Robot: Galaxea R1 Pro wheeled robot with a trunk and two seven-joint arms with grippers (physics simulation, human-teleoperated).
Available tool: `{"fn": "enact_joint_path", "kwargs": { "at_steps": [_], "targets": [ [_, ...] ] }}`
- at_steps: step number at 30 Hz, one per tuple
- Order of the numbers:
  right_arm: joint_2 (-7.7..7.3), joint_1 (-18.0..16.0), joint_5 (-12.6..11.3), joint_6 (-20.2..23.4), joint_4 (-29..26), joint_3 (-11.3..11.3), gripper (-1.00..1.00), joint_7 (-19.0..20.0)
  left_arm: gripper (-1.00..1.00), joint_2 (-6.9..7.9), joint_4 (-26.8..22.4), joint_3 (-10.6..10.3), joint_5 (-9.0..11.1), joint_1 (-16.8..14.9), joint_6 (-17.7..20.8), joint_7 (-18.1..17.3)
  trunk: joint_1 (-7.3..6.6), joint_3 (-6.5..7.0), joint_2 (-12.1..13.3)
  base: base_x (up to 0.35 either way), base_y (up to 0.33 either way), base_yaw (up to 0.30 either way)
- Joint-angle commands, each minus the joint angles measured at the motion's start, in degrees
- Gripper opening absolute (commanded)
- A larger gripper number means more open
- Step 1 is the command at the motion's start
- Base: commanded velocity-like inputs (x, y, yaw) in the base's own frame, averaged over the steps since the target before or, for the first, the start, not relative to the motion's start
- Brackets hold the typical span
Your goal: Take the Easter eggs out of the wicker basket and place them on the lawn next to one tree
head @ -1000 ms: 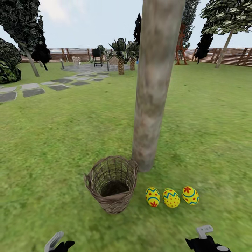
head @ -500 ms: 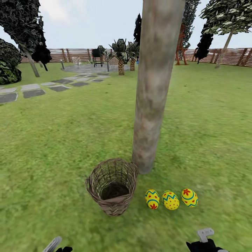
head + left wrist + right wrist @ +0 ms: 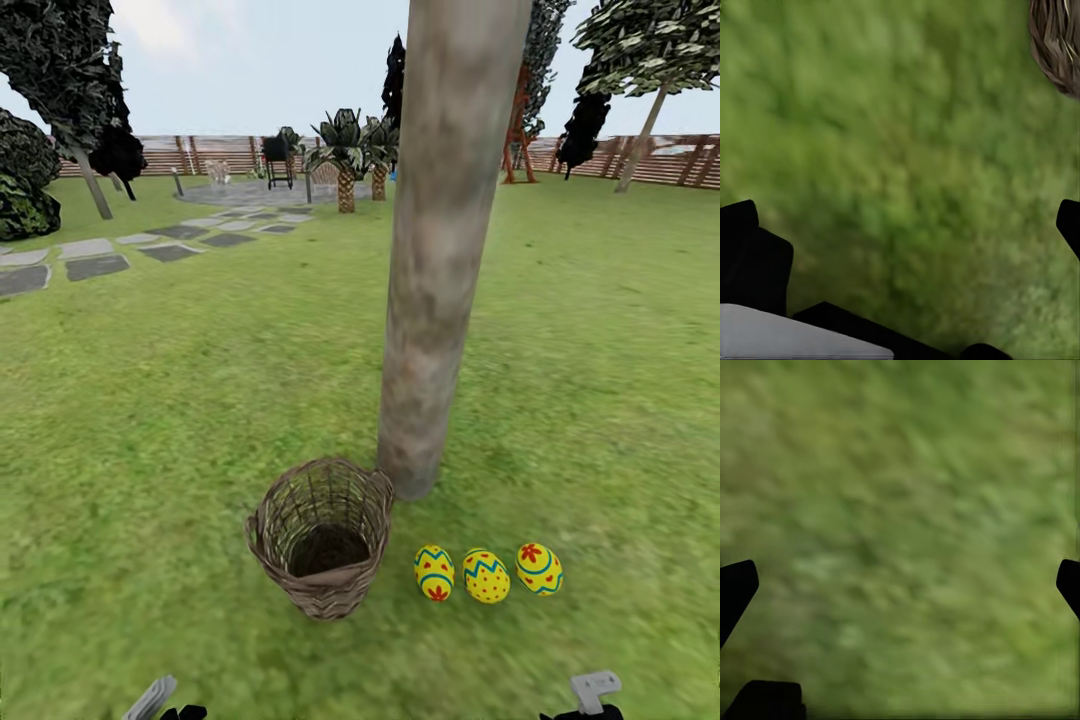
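Three Easter eggs (image 3: 486, 574) in a row on the lawn (image 3: 180, 400), just right of the wicker basket (image 3: 322, 535) and near the foot of the tree (image 3: 440, 260). Basket upright, touching the trunk base, nothing visible inside. Left gripper (image 3: 900, 225) spread wide above grass, grasping nothing. Right gripper (image 3: 900, 585) likewise spread, unloaded, over bare grass.
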Motion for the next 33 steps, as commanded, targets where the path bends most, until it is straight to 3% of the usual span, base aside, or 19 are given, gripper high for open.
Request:
{"fn": "enact_joint_path", "kwargs": {
  "at_steps": [1, 9, 24, 30, 33],
  "targets": [
    [-0.01, 0.0, -0.6, -0.2, 0.1, 0.4, 1.00, 0.3, 1.00, 0.05, 0.0, -0.3, 0.4, 0.0, 0.2, -0.1, -0.23, 0.05, 0.4, 0.000, 0.000, 0.000],
    [-0.15, 0.2, -0.7, -0.2, 0.5, 0.4, 1.00, 0.3, 1.00, 0.05, 0.0, -0.3, 0.4, 0.0, 0.2, -0.1, -1.99, 0.81, 3.6, 0.000, 0.000, 0.000],
    [-0.01, 0.5, -0.3, -0.2, 0.5, 0.5, 1.00, 0.3, 1.00, -0.04, 0.8, -0.3, 0.4, 0.0, 0.2, -0.1, -5.29, 3.40, 9.6, 0.000, 0.000, 0.000],
    [-0.14, 3.1, -0.1, -0.3, 0.9, 0.5, 1.00, 0.3, 1.00, -0.04, 1.0, -0.3, 0.4, 0.0, 0.2, 0.0, -6.60, 4.47, 12.0, 0.000, 0.000, 0.000],
    [-0.14, 3.3, -0.1, -0.3, 0.9, 0.5, 1.00, 0.3, 1.00, -0.02, 3.4, -0.9, 0.4, 0.0, -0.1, 0.0, -7.26, 5.01, 13.2, 0.000, 0.000, 0.000]
  ]
}}
